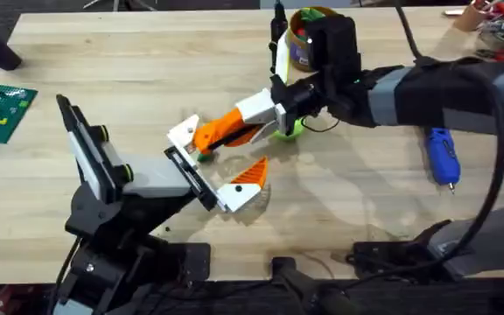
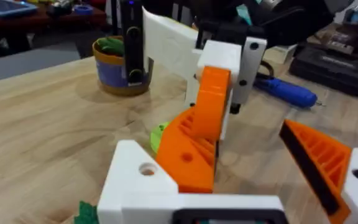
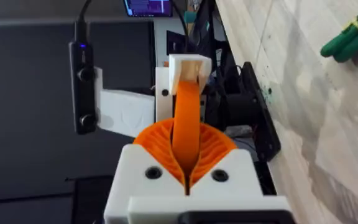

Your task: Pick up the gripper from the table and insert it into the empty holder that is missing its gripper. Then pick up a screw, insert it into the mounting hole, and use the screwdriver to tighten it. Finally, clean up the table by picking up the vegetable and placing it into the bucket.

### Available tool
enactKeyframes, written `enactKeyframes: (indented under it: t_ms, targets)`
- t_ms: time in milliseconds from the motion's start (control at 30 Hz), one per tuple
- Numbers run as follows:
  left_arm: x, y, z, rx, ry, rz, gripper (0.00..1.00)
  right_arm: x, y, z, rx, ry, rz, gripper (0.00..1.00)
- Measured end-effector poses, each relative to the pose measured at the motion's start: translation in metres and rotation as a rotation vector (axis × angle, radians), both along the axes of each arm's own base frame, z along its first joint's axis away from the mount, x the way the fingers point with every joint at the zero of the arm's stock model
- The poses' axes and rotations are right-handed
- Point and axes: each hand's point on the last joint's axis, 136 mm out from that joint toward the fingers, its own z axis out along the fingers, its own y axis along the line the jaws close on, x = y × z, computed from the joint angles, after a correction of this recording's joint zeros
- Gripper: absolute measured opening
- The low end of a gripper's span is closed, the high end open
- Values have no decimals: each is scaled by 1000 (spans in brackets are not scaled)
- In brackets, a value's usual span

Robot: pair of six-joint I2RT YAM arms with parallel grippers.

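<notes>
My right gripper (image 1: 234, 129) reaches in from the right and is shut on the orange ribbed gripper finger (image 2: 197, 137). It holds that finger against the white holder (image 2: 143, 177) on one side of my left gripper (image 1: 220, 150). My left gripper stands open, and its other side carries an orange finger (image 1: 252, 171). A dark green vegetable (image 3: 353, 37) lies on the table beside the holder. The blue screwdriver (image 1: 442, 156) lies to the right. The purple bucket (image 1: 304, 44) stands at the back, partly hidden by the right wrist. Any screw is out of view.
A lime-green object (image 1: 289, 131) lies under the right wrist. A green toy-brick baseplate (image 1: 3, 109) sits at the left edge. A brown cup of pens (image 1: 488, 22) stands at the back right. A black case (image 2: 340, 62) lies beyond the screwdriver.
</notes>
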Motion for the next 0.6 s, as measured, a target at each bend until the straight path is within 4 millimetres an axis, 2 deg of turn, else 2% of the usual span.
enactKeyframes:
  t_ms: [600]
  targets:
    - [-2,-2,-1,-19,30,-17,986,8,4,-17,-2,61,37,22]
